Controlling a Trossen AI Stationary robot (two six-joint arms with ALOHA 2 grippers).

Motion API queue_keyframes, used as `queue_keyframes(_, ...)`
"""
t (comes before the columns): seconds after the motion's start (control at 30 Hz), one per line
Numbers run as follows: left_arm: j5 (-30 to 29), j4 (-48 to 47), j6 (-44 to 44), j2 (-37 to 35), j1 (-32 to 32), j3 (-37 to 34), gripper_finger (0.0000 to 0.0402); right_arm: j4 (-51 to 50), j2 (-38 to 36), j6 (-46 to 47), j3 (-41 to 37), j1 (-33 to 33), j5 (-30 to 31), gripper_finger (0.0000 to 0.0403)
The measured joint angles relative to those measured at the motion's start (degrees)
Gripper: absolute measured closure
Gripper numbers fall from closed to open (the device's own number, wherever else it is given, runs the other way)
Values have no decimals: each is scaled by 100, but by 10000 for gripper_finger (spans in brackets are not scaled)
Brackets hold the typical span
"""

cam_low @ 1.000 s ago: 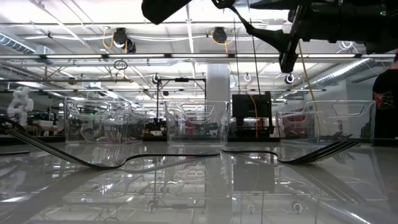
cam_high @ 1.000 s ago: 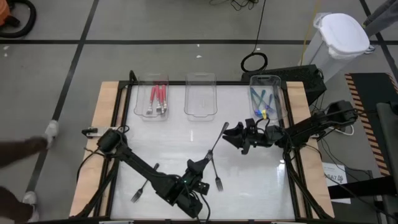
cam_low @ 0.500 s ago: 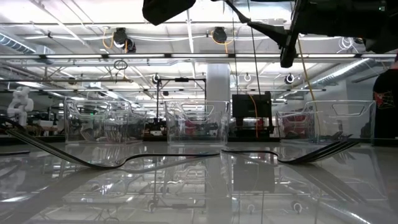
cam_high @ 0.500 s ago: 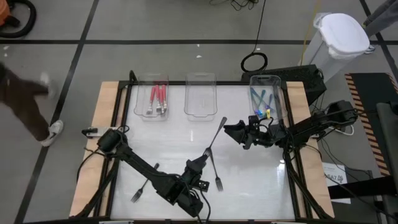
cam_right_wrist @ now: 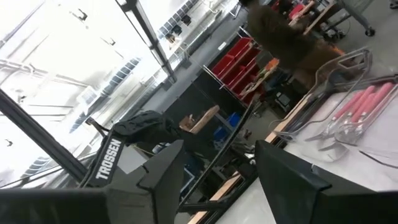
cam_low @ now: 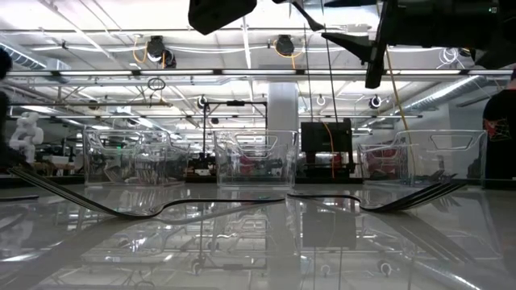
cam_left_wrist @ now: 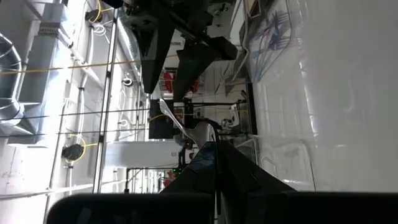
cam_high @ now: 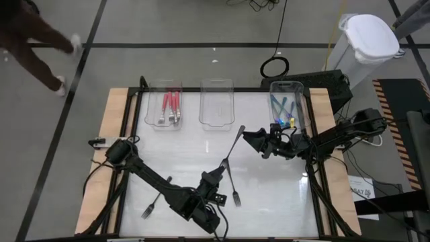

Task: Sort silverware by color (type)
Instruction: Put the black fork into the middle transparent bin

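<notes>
Silver fork [cam_high: 232, 146], pinched by its tines in the left gripper [cam_high: 219, 172], has swung its handle toward 12 o'clock, nearing the right gripper [cam_high: 254, 140], whose fingers gape empty: likely a handover.

Three clear plastic trays [cam_high: 216, 102] in a row along the far edge of a glossy white table [cam_high: 269, 188], wood-edged. Beyond the right corner, a white lidded bin [cam_high: 368, 37]; nearby, a coiled black cable [cam_high: 274, 66] on grey floor. Top left, a person's legs [cam_high: 37, 33] in dark trousers, white shoes.
</notes>
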Motion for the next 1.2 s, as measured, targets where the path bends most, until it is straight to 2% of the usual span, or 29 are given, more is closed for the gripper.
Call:
queue_keyframes(0.23,187,0,-7,0,-6,0,395,15,0,0,0,-63,-22,223)
queue_keyframes(0.77,248,2,-11,-2,-7,0,395,3,2,38,-2,-74,4,313)
queue_keyframes(0.93,269,2,-11,-2,-4,0,395,-4,4,18,-2,-74,110,315)
queue_keyframes(1.2,293,0,-7,-2,4,0,395,-7,4,-9,-2,-128,275,285)
